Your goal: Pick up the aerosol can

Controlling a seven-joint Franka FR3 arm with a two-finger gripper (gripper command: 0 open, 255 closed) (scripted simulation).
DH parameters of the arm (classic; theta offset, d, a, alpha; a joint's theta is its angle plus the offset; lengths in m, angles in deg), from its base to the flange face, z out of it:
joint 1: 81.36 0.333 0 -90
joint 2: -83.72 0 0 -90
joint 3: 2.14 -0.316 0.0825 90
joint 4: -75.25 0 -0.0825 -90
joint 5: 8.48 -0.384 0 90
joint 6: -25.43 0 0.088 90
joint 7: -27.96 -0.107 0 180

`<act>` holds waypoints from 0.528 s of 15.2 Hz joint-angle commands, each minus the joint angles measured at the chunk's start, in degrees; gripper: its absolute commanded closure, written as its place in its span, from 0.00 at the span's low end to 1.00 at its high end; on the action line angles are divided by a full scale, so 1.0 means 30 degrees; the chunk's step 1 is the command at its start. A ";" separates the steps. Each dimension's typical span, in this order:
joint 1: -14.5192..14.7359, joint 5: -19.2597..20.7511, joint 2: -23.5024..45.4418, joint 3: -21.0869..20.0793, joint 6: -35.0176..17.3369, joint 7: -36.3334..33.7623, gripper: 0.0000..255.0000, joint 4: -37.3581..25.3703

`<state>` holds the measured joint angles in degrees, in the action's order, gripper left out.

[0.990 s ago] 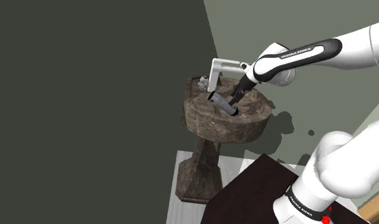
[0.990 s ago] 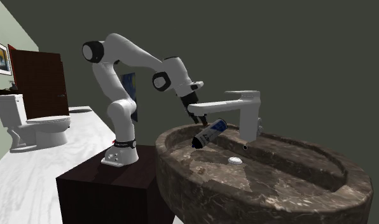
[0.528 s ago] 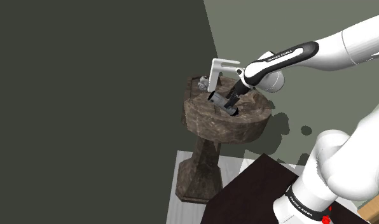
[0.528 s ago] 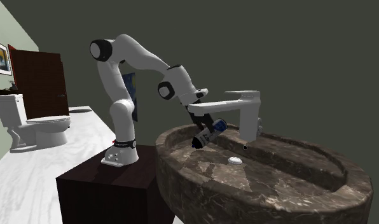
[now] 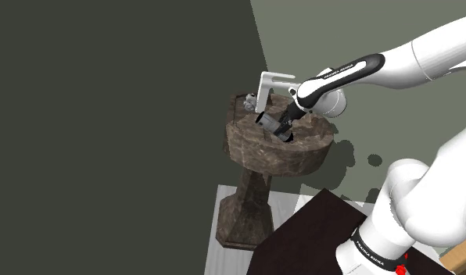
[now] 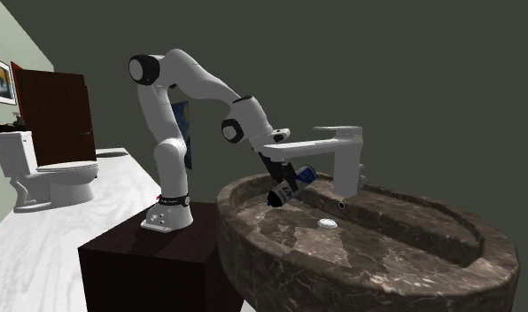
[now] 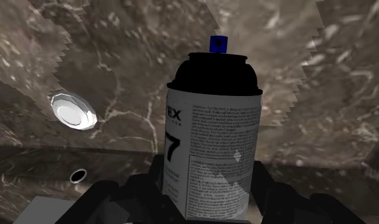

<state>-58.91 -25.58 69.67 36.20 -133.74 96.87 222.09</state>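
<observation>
The aerosol can [image 7: 210, 140] has a white printed body, a black shoulder and a blue nozzle. It lies tilted inside the dark marble sink [image 6: 280, 257], under the faucet spout, cap end pointing down into the bowl. In the second exterior view the can [image 6: 295, 182] leans on the basin's inner wall. My gripper [image 7: 207, 188] is shut on the can's body, one black finger [image 7: 140, 191] on each side. The shoulder view has the gripper [image 5: 284, 125] at the can [image 5: 270, 123] above the basin.
A white faucet [image 6: 337, 146] overhangs the can and my wrist closely. The drain [image 7: 72, 111] sits at the bowl's bottom. The sink [image 5: 302, 152] stands on a pedestal against a dark wall. A toilet [image 6: 41, 173] stands far off, past my dark stand [image 6: 156, 257].
The arm came down under the faucet spout to the can, and the fingers went from open to shut around its body. The can has not visibly moved.
</observation>
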 commanded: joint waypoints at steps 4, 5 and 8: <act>0.0008 0.0002 0.0016 -0.0010 0.0001 -0.0005 1.00 0.0002; 0.0010 -0.0002 0.0020 -0.0005 0.0006 0.0000 1.00 -0.0006; -0.0471 0.0674 -0.0370 -0.0375 0.0463 -0.0555 1.00 -0.0118</act>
<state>-59.70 -24.47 69.06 35.60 -132.92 95.98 221.88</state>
